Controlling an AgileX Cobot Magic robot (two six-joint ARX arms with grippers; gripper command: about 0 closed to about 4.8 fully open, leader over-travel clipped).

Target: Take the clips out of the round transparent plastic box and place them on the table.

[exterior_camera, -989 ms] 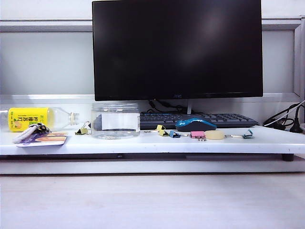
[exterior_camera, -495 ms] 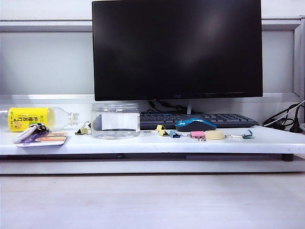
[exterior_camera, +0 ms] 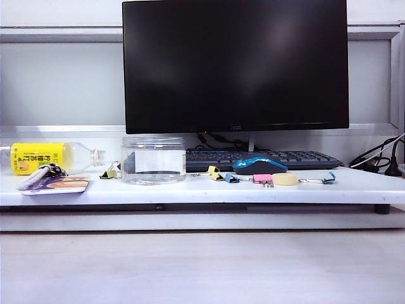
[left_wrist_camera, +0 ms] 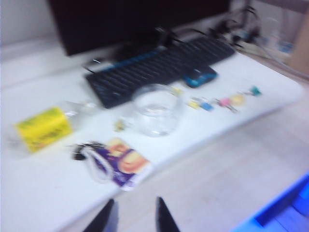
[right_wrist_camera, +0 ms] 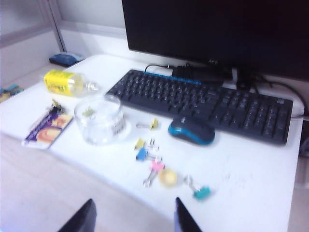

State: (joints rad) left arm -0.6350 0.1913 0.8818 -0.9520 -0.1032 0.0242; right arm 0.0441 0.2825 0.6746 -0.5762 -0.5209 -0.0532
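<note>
an office desk; a large black flat monitor (exterior_camera: 235,65), a black keyboard (exterior_camera: 259,158), a blue-and-black mouse (exterior_camera: 259,166) on the long white table (exterior_camera: 190,191).

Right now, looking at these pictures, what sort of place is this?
Most likely an office desk or computer workstation. A large dark monitor stands behind a black keyboard and a blue mouse, and small binder clips lie scattered on the white table.
</note>
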